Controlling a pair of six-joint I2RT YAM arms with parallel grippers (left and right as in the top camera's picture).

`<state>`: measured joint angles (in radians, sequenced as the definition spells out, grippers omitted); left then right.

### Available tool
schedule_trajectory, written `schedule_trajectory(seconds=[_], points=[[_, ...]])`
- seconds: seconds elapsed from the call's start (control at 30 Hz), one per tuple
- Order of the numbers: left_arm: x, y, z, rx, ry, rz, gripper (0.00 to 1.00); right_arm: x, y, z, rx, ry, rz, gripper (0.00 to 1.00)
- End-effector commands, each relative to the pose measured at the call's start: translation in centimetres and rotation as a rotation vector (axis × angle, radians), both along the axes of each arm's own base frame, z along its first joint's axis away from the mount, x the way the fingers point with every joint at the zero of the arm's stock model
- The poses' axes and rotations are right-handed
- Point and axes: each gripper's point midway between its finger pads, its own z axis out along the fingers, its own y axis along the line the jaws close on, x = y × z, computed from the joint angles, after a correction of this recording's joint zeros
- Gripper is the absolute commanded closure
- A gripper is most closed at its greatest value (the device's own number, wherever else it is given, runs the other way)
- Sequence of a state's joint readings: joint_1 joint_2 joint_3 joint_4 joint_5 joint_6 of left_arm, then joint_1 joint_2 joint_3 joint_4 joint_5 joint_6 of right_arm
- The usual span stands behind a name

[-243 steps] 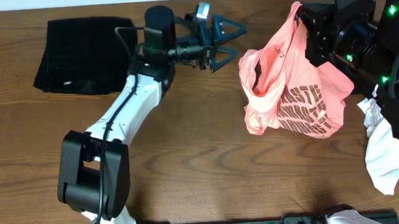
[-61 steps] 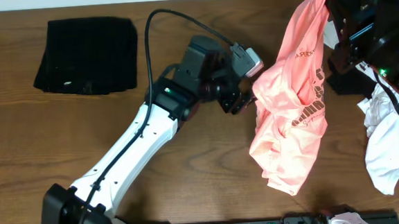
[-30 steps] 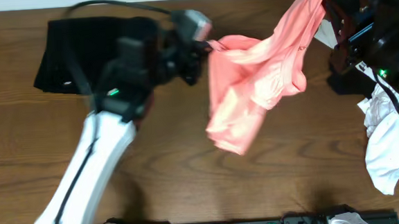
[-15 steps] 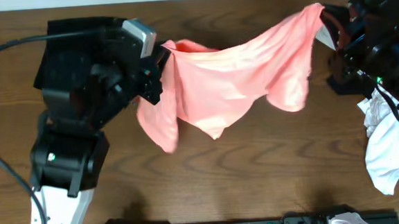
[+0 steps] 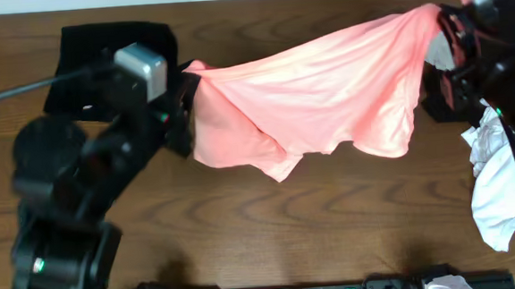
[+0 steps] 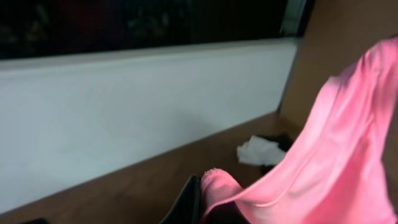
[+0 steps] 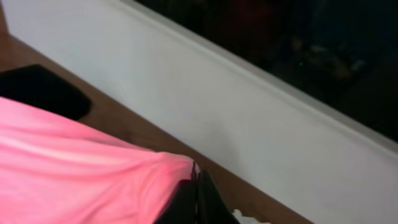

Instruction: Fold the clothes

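Note:
A salmon-pink T-shirt (image 5: 317, 91) hangs above the table, stretched between both grippers. My left gripper (image 5: 184, 75) is shut on its left end, and the pinched hem (image 6: 214, 180) shows between the dark fingers in the left wrist view. At the far right, my right gripper (image 5: 439, 15) is shut on the other end; the right wrist view shows pink cloth (image 7: 81, 168) running from the closed fingers (image 7: 205, 196). The shirt's lower edge sags toward the wood. A folded black garment (image 5: 90, 47) lies at the back left, partly behind my left arm.
Crumpled white clothes (image 5: 498, 192) lie at the right edge beside the right arm's base. A white cloth (image 6: 261, 149) also shows far off in the left wrist view. A white wall runs along the table's back edge (image 7: 249, 124).
My left arm has moved left and up and now grips its end of the shirt. The pink T-shirt has spread from a bunched drape into a wide sheet. The right gripper has moved a little right and up.

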<state>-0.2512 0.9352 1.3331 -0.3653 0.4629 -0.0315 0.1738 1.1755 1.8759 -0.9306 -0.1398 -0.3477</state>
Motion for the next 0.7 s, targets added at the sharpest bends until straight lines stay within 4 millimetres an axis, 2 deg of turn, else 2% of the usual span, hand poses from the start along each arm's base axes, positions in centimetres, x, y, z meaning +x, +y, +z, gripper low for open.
schedule_trajectory(seconds=[0.0, 0.27, 0.4, 0.53, 0.67], points=[[-3.4, 1.2, 4.3, -0.092, -0.086, 0.016, 0.94, -3.0, -1.7, 2.5, 0.008, -0.089, -0.062, 0.99], [-9.6, 2.7, 7.7, -0.224, -0.167, -0.001, 0.94, -9.9, -2.9, 6.3, 0.091, -0.237, -0.071, 0.99], [-12.6, 3.5, 8.9, -0.28, -0.206, -0.014, 0.94, -12.6, -3.3, 7.3, 0.117, -0.289, -0.067, 0.99], [-14.5, 4.0, 9.5, -0.321, -0.224, -0.024, 0.94, -13.4, -3.4, 7.3, 0.119, -0.295, -0.067, 0.99], [-14.0, 3.7, 9.0, -0.316, -0.196, -0.027, 0.94, -12.5, -3.4, 6.7, 0.121, -0.261, -0.077, 0.99]])
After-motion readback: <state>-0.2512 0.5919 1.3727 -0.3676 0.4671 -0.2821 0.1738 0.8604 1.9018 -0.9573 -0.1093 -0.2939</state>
